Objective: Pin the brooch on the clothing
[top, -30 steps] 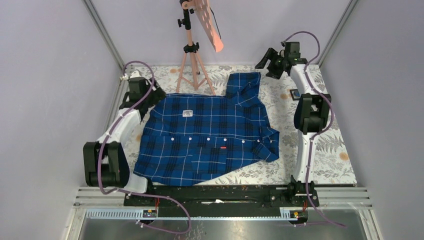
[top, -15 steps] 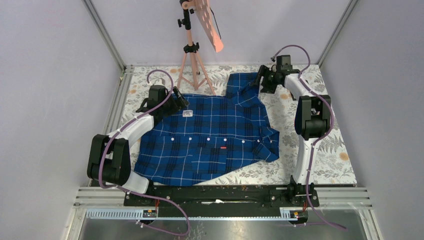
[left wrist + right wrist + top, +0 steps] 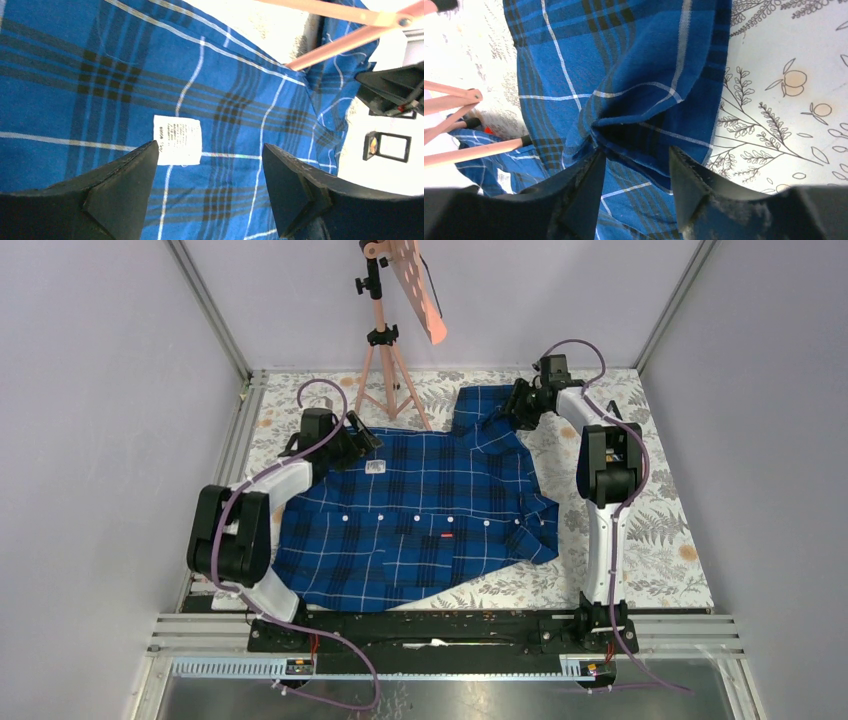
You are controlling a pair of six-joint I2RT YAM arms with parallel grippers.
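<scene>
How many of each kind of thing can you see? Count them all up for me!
Shirt: 1
Pink tripod: 1
Robot arms: 2
Small black frames: 2
Total: 6

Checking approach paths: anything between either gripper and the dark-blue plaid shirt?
Nothing visible. The left gripper hangs open right over the dark-blue plaid shirt beside its white label; the right gripper is closing on a raised fold.
</scene>
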